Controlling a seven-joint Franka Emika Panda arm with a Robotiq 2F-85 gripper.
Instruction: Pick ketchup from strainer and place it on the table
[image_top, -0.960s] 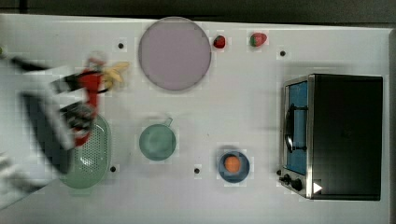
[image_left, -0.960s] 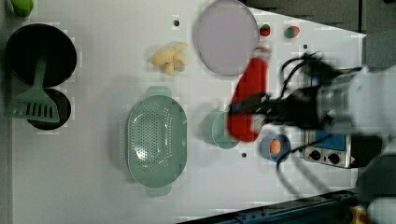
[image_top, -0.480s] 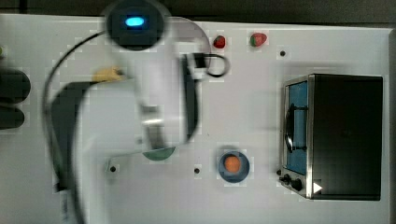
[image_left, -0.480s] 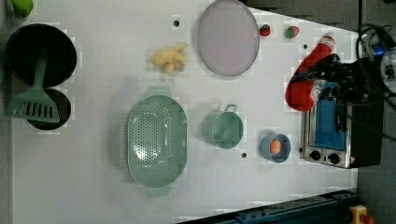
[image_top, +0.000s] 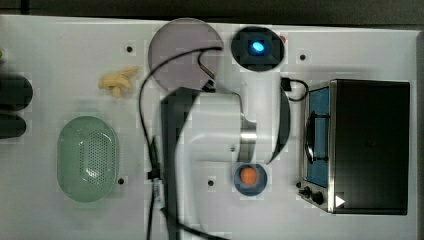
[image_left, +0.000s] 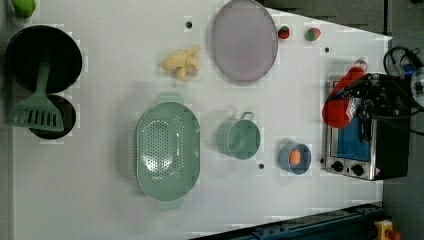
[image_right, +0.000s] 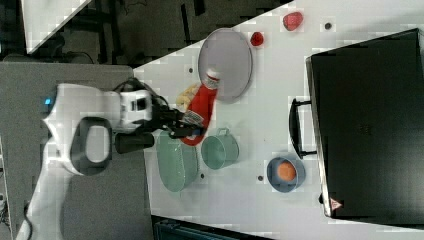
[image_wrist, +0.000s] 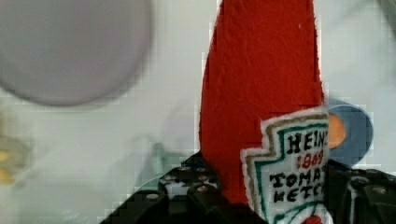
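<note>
Wrist view crops the cap off the ketchup (image_wrist: 261, 93), its base clamped in the gripper's (image_wrist: 252, 196) fingers.

In the left view, the cup (image_left: 239, 138) stands between the strainer (image_left: 167, 150) and the bowl (image_left: 295, 158).

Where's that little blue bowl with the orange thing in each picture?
Top view: blue bowl low centre, left of the black oven.
Left view: lower right, just left of the oven.
Right view: lower middle, beside the oven.
Wrist view: peeking from behind the ketchup.
Shared landmark: the lilac plate.
</note>
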